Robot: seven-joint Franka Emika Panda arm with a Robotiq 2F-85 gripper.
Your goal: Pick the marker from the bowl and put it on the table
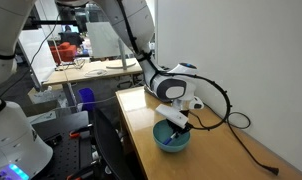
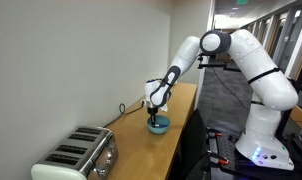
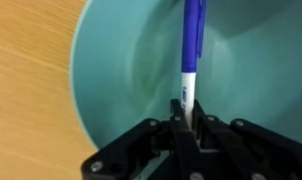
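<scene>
The teal-blue bowl (image 1: 172,138) sits on the light-brown wooden table (image 1: 216,155), and shows in both exterior views (image 2: 159,125). In the wrist view the bowl (image 3: 111,60) fills most of the frame. The marker (image 3: 191,50), blue with a white end, lies inside it, and my gripper (image 3: 185,122) is shut on its white end. In the exterior views my gripper (image 1: 174,120) reaches down into the bowl (image 2: 156,116); the marker is visible there.
A silver toaster (image 2: 75,155) stands at one end of the table. A black cable (image 1: 236,122) runs along the table by the wall. A paler cluttered desk (image 1: 86,68) stands further back. The table's edge drops off beside the bowl.
</scene>
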